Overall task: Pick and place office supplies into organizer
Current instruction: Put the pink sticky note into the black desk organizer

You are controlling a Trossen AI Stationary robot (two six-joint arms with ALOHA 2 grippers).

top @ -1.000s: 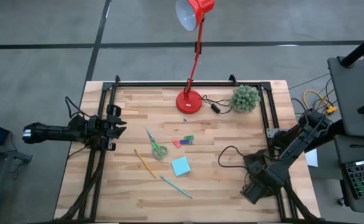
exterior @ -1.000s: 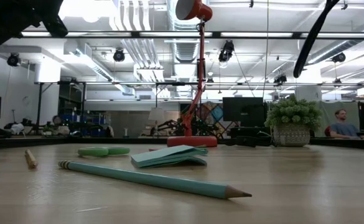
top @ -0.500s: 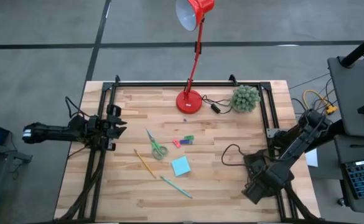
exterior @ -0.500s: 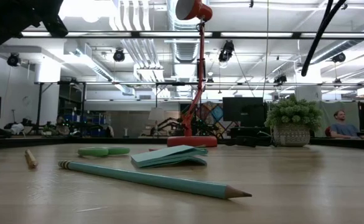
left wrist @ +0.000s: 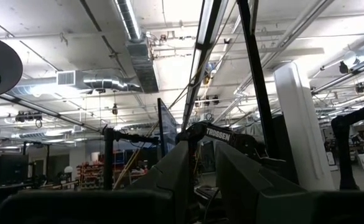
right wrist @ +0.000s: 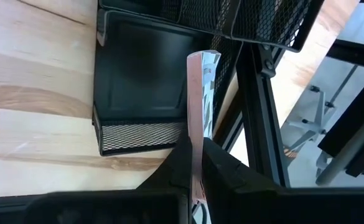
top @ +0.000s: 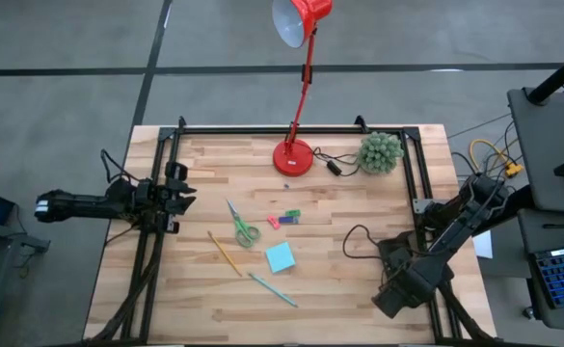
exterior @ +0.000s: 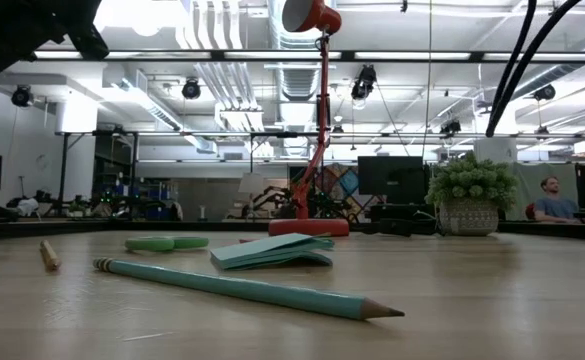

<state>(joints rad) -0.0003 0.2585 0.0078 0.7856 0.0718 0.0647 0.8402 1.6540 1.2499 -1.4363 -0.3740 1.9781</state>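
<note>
Green-handled scissors, a yellow pencil, a teal pencil, a light-teal sticky-note pad and small red and green pieces lie flat on the wooden table. The black mesh organizer stands at the table's right near corner; in the high view my right arm covers it. Above it, my right gripper is shut on a thin silvery strip. My left gripper waits at the left edge, pointing up, with a narrow empty gap between its fingers. My right gripper pinches the thin strip by its near end, one finger on each flat face. The fingers slant steeply down from above and lie along the strip. The strip sticks out past the fingertips, and its free end hangs over the organizer, clear of it.
A red desk lamp and a green ball plant stand at the far edge. Black frame rails run along the table's sides, one right beside the organizer. A black cable loops on the table near my right arm.
My right gripper has tipped a little farther downward over the table's right near corner, and the cable on its arm has swung.
</note>
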